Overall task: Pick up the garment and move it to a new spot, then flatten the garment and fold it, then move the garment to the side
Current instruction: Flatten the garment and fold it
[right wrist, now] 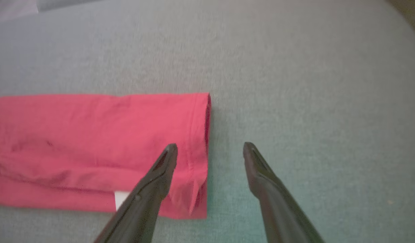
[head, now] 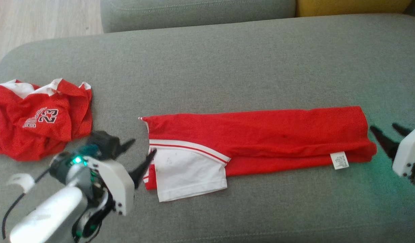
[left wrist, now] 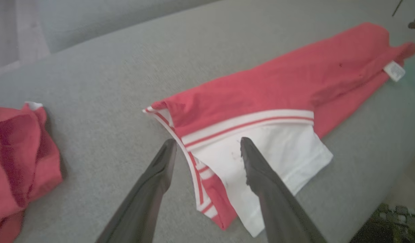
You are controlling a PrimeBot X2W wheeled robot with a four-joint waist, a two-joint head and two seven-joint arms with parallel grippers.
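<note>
A red garment (head: 261, 135) with a white sleeve and red-striped white trim lies folded into a long band across the grey sofa seat, also seen as the garment (left wrist: 288, 81) in the left wrist view and the garment (right wrist: 92, 135) in the right wrist view. My left gripper (head: 138, 155) stands open just off the garment's left end, its fingers (left wrist: 160, 175) straddling the striped edge. My right gripper (head: 388, 133) stands open just past the right end, holding nothing, with one of its fingers (right wrist: 160, 175) beside the red hem and the white care label partly hidden behind it in the right wrist view.
A second red garment (head: 38, 118), a crumpled jersey with the number 23, lies at the seat's left end. The grey sofa seat (head: 227, 60) stretches behind, with its backrest and a yellow cushion (head: 352, 6) at the top. Wooden floor shows top left.
</note>
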